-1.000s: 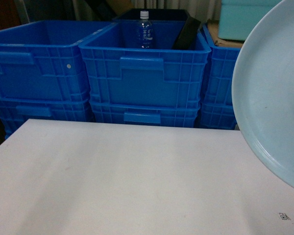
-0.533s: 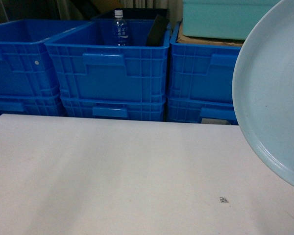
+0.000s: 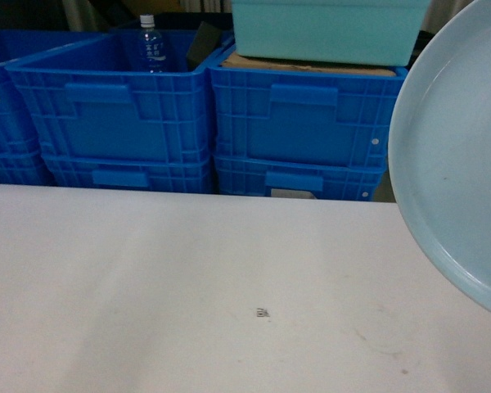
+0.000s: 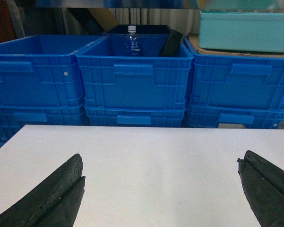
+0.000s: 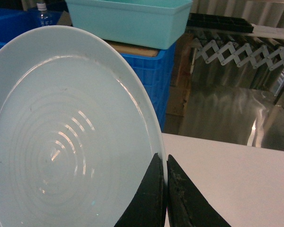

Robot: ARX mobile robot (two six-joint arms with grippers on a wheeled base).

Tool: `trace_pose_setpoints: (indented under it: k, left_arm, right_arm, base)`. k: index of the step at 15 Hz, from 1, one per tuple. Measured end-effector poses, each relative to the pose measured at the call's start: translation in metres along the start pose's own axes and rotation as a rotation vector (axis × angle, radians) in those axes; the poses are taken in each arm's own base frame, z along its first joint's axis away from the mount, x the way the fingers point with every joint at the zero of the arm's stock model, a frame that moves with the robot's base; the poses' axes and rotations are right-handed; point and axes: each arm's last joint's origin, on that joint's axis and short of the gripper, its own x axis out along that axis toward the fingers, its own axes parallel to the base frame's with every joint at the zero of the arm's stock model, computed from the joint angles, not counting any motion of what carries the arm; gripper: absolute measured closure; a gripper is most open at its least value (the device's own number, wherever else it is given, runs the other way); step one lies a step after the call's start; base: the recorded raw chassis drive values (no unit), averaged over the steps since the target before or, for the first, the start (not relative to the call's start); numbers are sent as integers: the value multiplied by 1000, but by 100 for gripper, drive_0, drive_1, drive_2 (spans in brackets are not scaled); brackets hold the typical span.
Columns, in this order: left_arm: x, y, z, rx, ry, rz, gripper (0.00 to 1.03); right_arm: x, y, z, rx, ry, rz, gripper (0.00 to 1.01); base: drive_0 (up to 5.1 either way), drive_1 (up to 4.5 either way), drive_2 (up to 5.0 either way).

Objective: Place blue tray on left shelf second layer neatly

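The blue tray (image 3: 458,164) is a pale light-blue oval dish held up on edge at the right of the head view, above the white table (image 3: 188,286). In the right wrist view the blue tray (image 5: 61,137) fills the left side, and my right gripper (image 5: 166,158) is shut on its rim, one finger on each face. My left gripper (image 4: 161,158) hangs open over the table with nothing between its fingers. The left shelf second layer is out of view.
Stacked dark-blue crates (image 3: 123,115) stand right behind the table's far edge; one holds a water bottle (image 3: 150,45). A teal bin (image 3: 327,29) sits on cardboard atop the right crate stack. A scissor-frame conveyor (image 5: 241,52) and shiny metal lie off to the right.
The crates, the bottle and a small mark on the table have slid leftward in the head view, and the teal bin has come more fully into view. The tray keeps its place in the view.
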Motion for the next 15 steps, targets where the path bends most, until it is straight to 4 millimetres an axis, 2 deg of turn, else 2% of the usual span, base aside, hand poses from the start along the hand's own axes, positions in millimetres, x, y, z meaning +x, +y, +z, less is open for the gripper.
trace_pose_setpoints:
  k: [15]
  left_arm:
    - [0,0,0,0,-3,1,5]
  right_arm:
    - [0,0,0,-2,0,-2,99]
  base:
    - [318,-381,-381]
